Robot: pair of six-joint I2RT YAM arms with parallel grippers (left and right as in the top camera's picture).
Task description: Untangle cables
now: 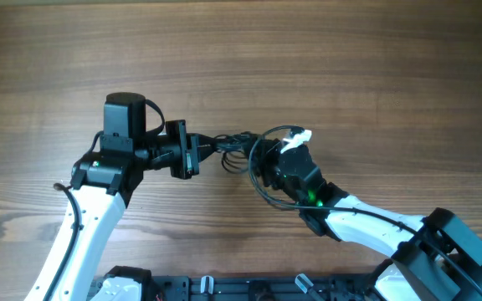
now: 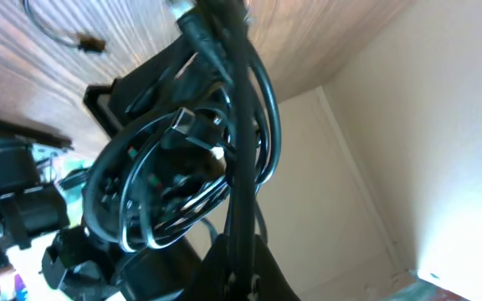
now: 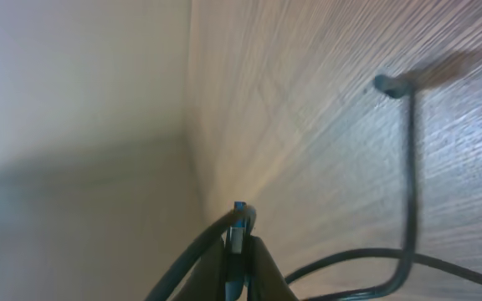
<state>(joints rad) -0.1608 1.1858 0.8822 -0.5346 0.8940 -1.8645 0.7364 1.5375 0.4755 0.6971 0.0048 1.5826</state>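
We see both arms meeting at the knot of cables (image 1: 239, 149) near the middle of the wooden table (image 1: 325, 50).

Our left gripper (image 1: 217, 141) is clenched on one side of the bundle. In its wrist view the black cords rise from between its fingers (image 2: 233, 272) and loop in several overlapping rings. Our right gripper (image 1: 284, 149) is clamped too. Its wrist view shows a thin cord pinched at the fingertips (image 3: 239, 251), with a small blue bit at the tip. The tangle hangs between the two grippers, and one loose loop trails down onto the wood and ends in a small plug (image 3: 384, 84).
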